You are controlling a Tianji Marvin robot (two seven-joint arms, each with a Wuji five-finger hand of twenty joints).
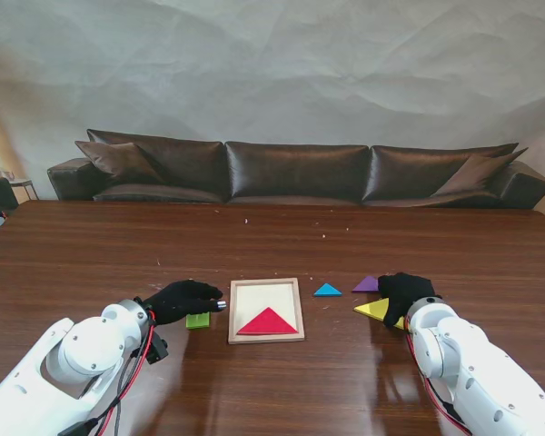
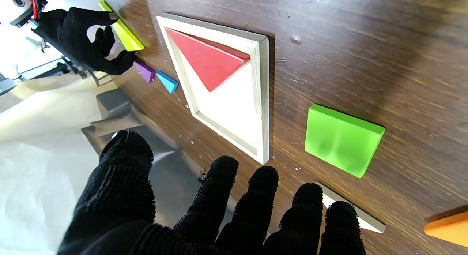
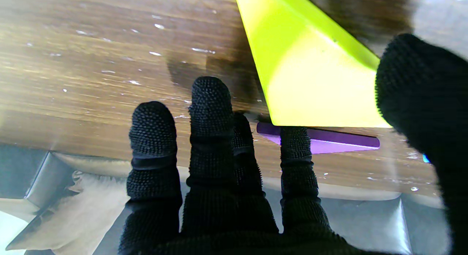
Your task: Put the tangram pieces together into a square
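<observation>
Wooden tray [image 1: 232,313] mid-table holds only the red triangle [image 1: 267,322]; early stage, six pieces left. Green square [image 1: 198,320] just left of tray, left hand [image 1: 183,301] spread over it, nothing held. Yellow triangle [image 1: 378,310] is pinched by the right hand [image 1: 402,292]. White piece [image 2: 353,210] and orange piece [image 2: 448,228] are seen only in the left wrist view.

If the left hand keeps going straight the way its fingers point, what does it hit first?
Probably the wooden tray: the left hand points right, its fingertips close to the tray's left edge. The green square sits nearer to me, just off that line. Height over the table is unclear, so it might pass over the rim.
</observation>
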